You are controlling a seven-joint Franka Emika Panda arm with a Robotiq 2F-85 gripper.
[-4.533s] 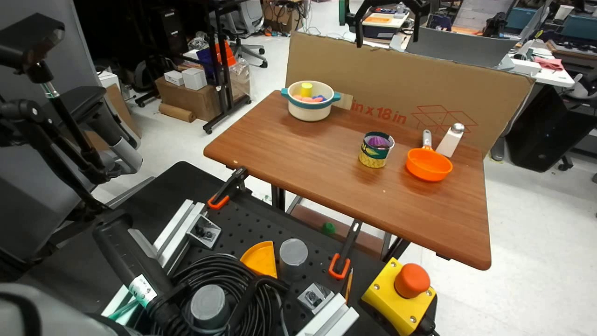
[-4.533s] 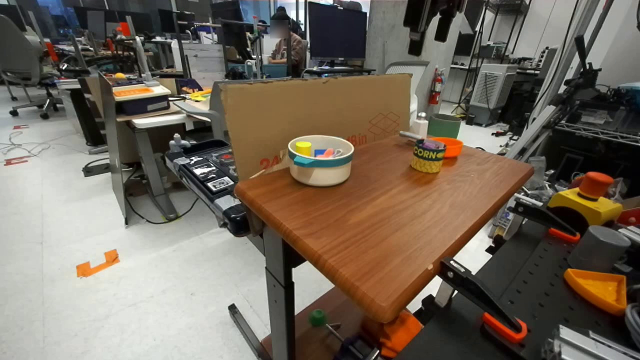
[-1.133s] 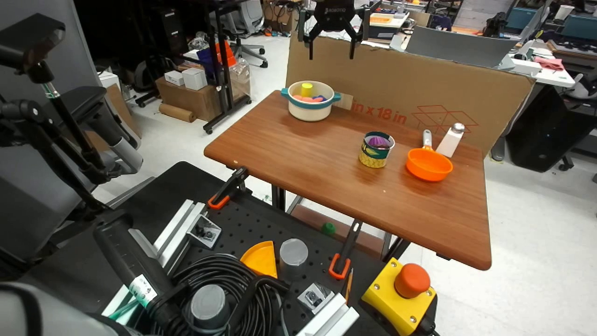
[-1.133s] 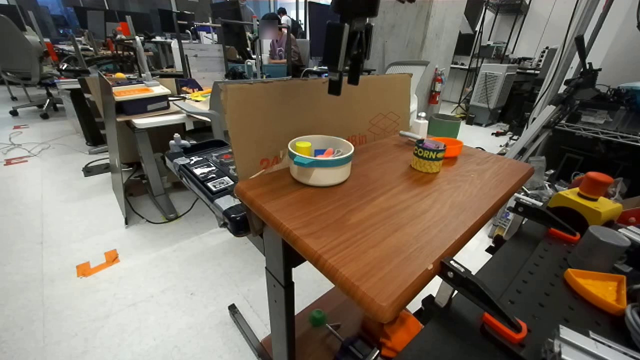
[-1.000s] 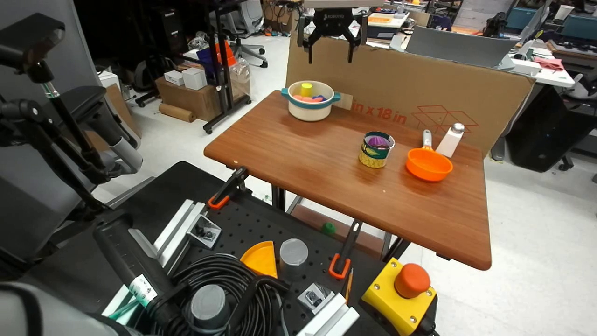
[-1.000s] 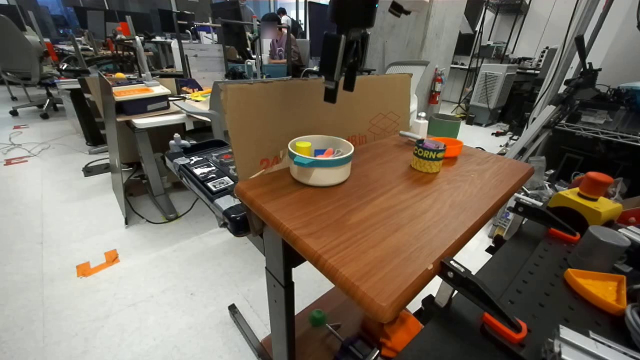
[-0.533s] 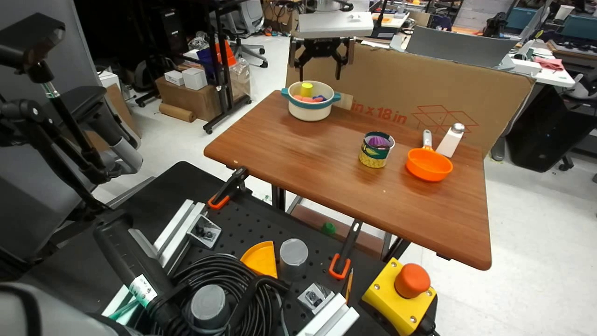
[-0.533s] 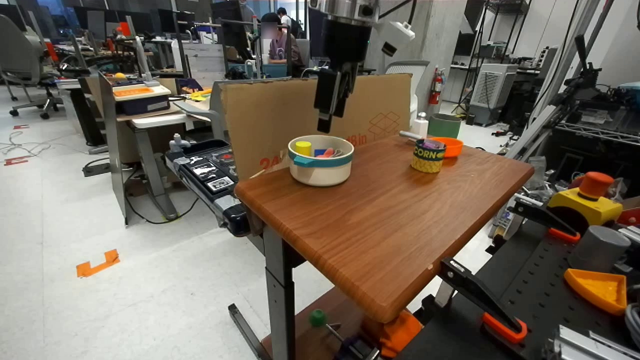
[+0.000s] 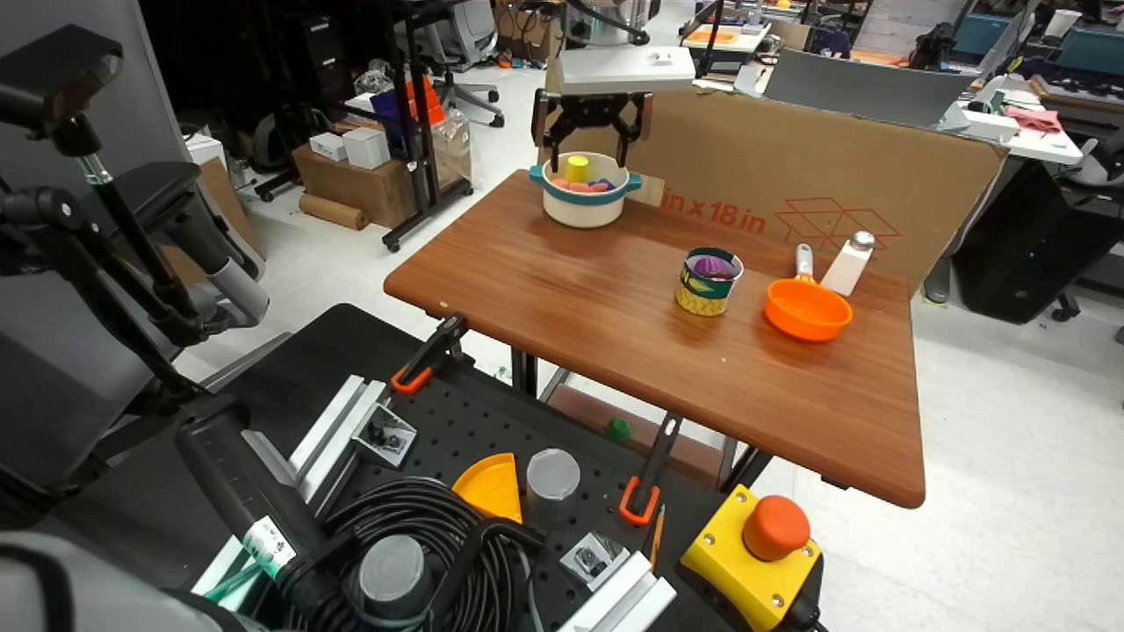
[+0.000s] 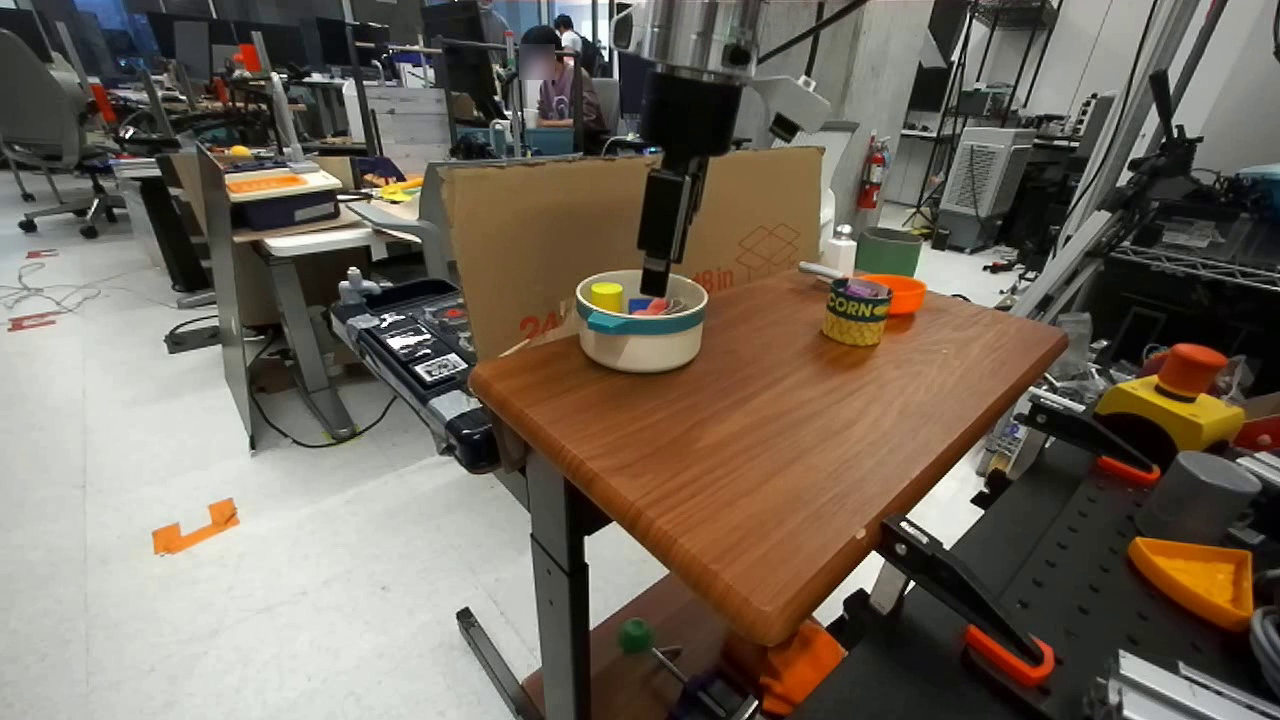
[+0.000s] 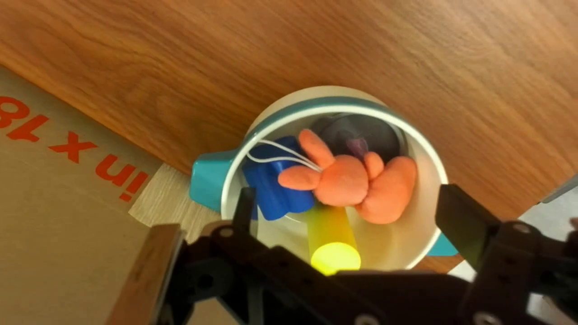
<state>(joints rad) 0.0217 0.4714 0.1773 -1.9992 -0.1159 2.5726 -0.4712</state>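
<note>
My gripper [image 11: 347, 189] stands open over a cream pot [image 10: 640, 352] with a teal band, pointing straight down, nothing between its fingertips. In the exterior views the fingertips are about level with the pot's rim; I cannot tell whether any touches it. Inside the pot, the wrist view shows an orange bunny-shaped toy [image 11: 343, 183] with a white string loop, lying partly over a blue piece [image 11: 273, 189]. Closest to the gripper's base is an upright yellow cylinder [image 11: 335, 255]. A dark round item [image 11: 377, 133] with a purple bit lies partly hidden under the toy.
A corn can [image 9: 702, 297] with something purple inside stands mid-table. Right of it are an orange pan [image 9: 808, 314] and a white shaker [image 9: 847, 268]. A cardboard panel [image 10: 640, 215] rises along the table's back edge, close behind the pot.
The gripper came across from high up on the right, then descended over the last second to the pot's opening. Its jaws stayed open. The pot and the other objects have not moved.
</note>
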